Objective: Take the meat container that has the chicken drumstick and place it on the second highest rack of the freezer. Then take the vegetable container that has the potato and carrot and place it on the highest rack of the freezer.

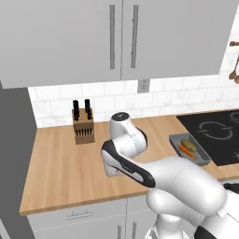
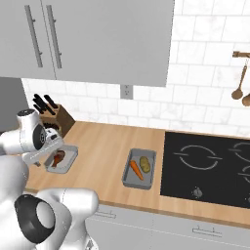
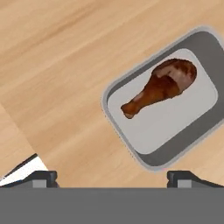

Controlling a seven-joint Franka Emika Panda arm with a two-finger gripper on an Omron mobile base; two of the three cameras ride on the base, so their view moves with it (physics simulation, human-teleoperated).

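Tool [image 3: 113, 175]: fingers spread wide apart, holding nothing, hanging above the desk [image 3: 65, 57] beside the meat tray.
Meat tray [image 3: 199, 135]: grey, flat on the desk near its front edge, towards the left end.
Drumstick [image 3: 162, 86]: brown, lying slantwise in the meat tray.
Vegetable tray [image 2: 128, 177]: near the front edge, just beside the hob [image 2: 210, 168].
Carrot [image 2: 135, 169] and potato [image 2: 145, 162]: side by side in the vegetable tray.

This is a kitchen. A long wooden worktop [image 2: 105, 146] runs under grey wall cupboards [image 2: 88, 39] and a white tiled wall [image 2: 205, 83]. A flat black stove top [image 2: 207, 168] sits in the worktop. A wooden knife block [image 1: 84, 127] stands on it, and wooden spoons [image 2: 239, 83] hang on the wall.
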